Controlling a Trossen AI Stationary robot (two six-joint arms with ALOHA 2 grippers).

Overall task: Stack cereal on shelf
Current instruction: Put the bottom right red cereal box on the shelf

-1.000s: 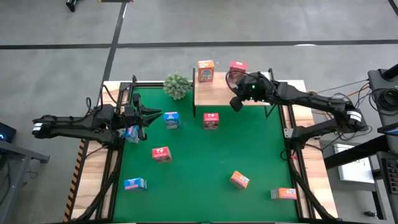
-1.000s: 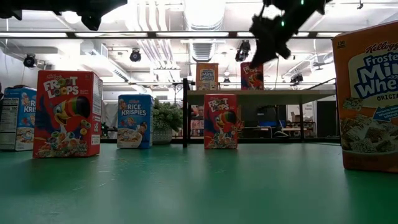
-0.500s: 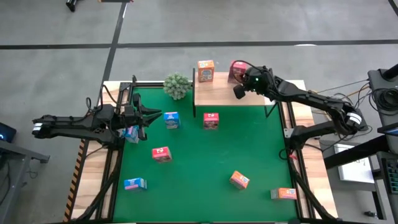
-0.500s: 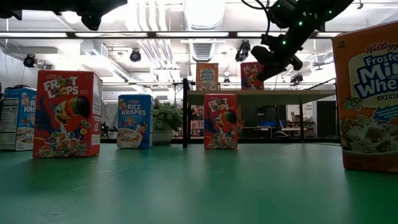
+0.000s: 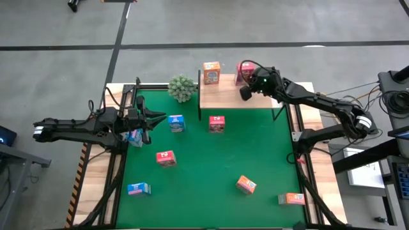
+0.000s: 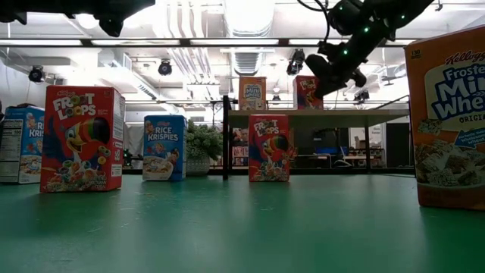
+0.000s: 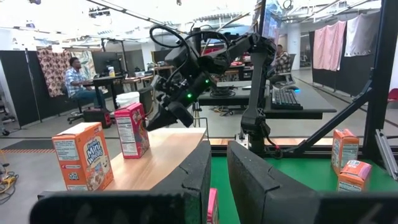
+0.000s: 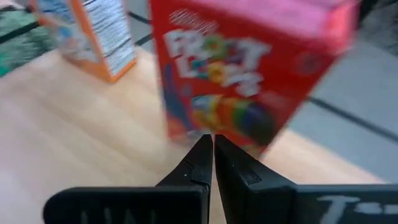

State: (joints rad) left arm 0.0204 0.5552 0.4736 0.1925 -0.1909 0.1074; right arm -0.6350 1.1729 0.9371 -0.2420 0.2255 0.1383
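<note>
A red cereal box (image 5: 245, 69) and an orange one (image 5: 211, 72) stand upright on the wooden shelf (image 5: 223, 97) at the table's far edge. My right gripper (image 5: 244, 94) is shut and empty. It hovers over the shelf, just on the near side of the red box, with its tips pointing at the box's lower front (image 8: 214, 112). It also shows in the low view (image 6: 318, 72) and the left wrist view (image 7: 151, 123). My left gripper (image 5: 160, 117) waits at the table's left with a narrow gap between its fingers (image 7: 216, 155), holding nothing. My right gripper's shut fingertips (image 8: 205, 149) stand right at the red box's near face, slanting down from the near side. I cannot tell whether they touch it. The box stands upright on its base on the shelf.
Several more boxes stand on the green table: a red one (image 5: 216, 123) just in front of the shelf, a blue one (image 5: 176, 122), a blue one (image 5: 135, 135) under my left arm, red (image 5: 165, 158), blue (image 5: 137, 188), orange (image 5: 246, 184) and orange (image 5: 292, 199). A green plant (image 5: 182, 87) stands left of the shelf.
My right gripper has moved toward the table's far edge, over the shelf and up to the red box, then held nearly still. It has stayed shut. The red box stays upright on the shelf.
</note>
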